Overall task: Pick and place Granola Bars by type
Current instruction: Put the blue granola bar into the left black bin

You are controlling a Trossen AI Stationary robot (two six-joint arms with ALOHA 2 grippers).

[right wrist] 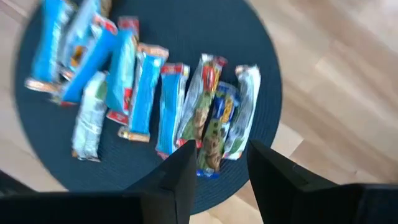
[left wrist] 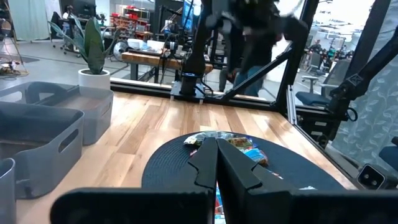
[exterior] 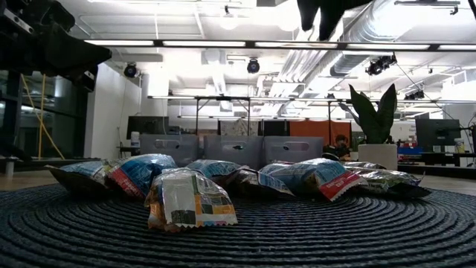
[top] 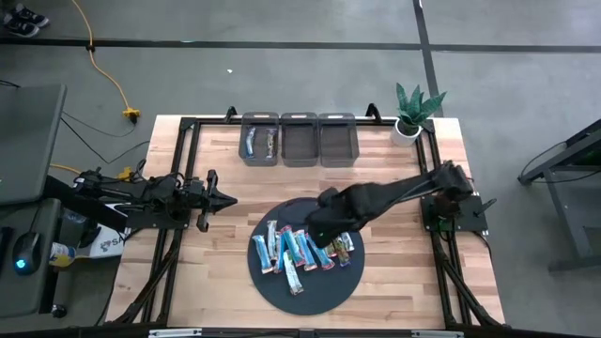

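Hovering over the round dark mat, my right gripper has its fingers parted and grasps nothing. Directly below it I see the Granola Bars fanned side by side on the mat, mostly light blue with red ends, and a green and a purple one nearest the fingertips; none touches the gripper. I can't read any wrapper print. The right arm stretches diagonally from the counter's right edge toward the mat. My left gripper waits over the counter left of the mat, clenched. One of the three grey bins holds two bars.
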